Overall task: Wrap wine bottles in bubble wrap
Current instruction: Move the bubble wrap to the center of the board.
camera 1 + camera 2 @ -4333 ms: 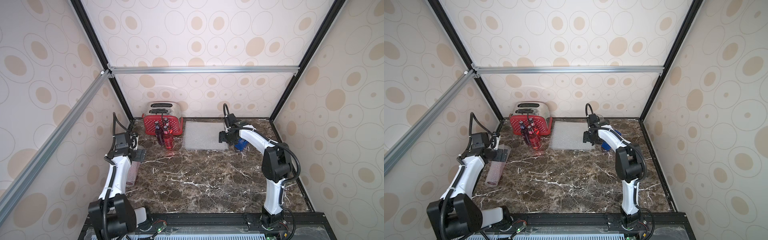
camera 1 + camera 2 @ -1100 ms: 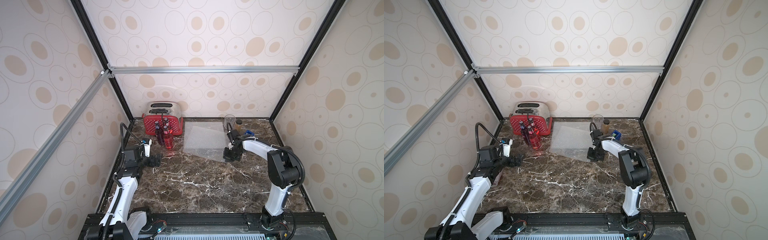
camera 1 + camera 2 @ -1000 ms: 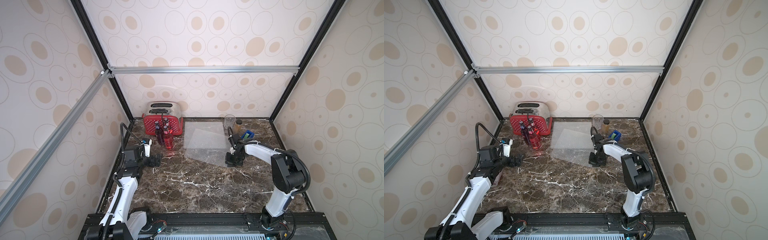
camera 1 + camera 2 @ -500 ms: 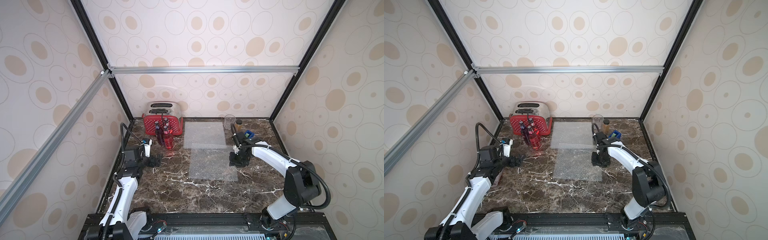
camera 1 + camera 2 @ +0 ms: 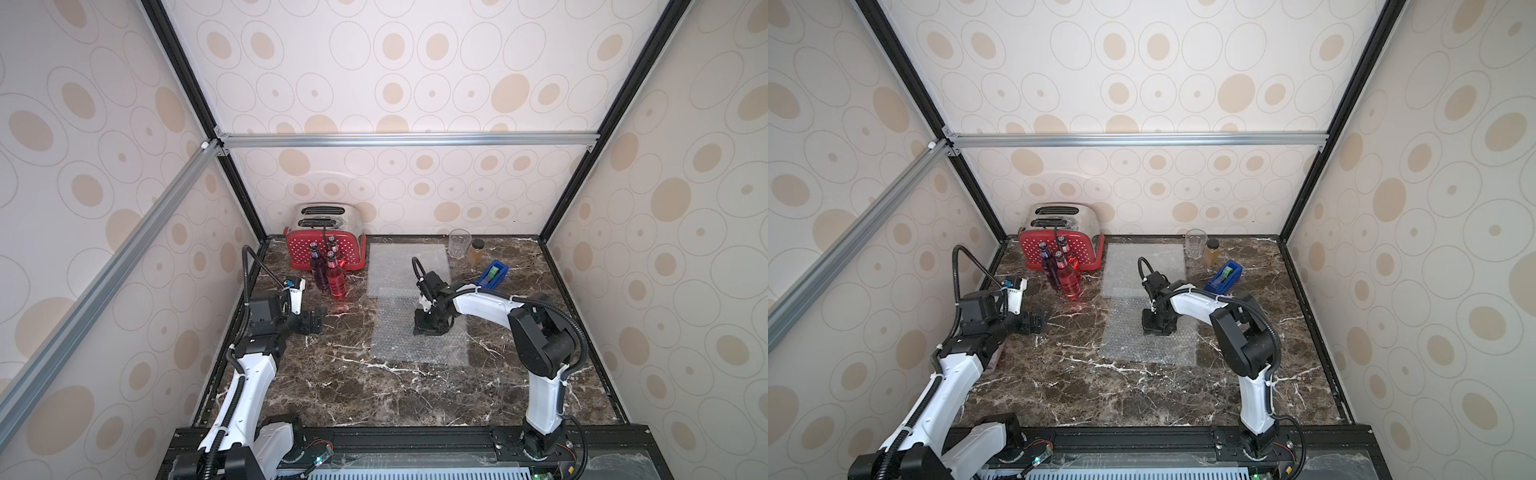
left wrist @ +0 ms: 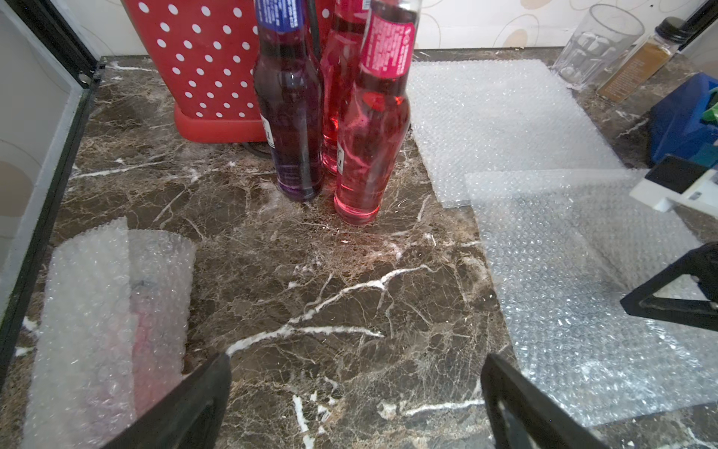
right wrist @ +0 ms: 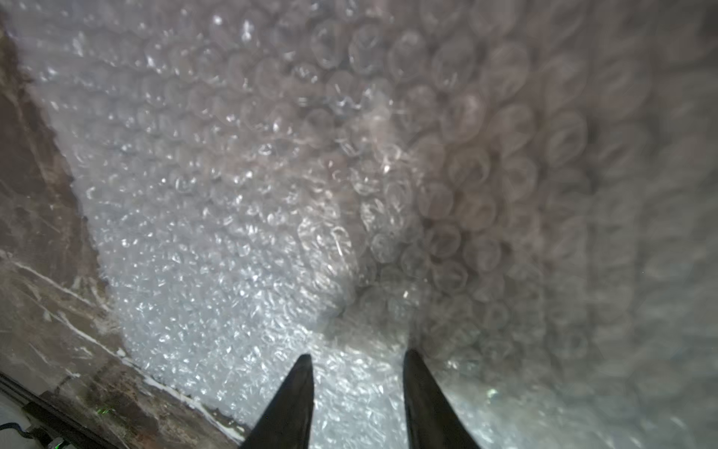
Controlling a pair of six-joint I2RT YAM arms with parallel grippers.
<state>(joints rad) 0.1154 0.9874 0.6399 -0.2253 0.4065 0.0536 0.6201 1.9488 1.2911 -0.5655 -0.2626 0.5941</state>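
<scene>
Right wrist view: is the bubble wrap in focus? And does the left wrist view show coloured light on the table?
Right wrist view: bubble wrap partly blurred and dim, partly sharp with glints. Left wrist view: sharp; pink bottle casts red glow on the table.

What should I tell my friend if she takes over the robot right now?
Left gripper: open, empty, hovering.
Right gripper: fingers parted, holding nothing, pointing down at the loose bubble wrap sheet lying flat in the middle of the marble table.
Done: one wrapped bottle lies by the left edge.
Left: purple bottle and two red-pink bottles stand unwrapped in front of the red toaster. More bubble wrap lies behind the loose sheet.
</scene>
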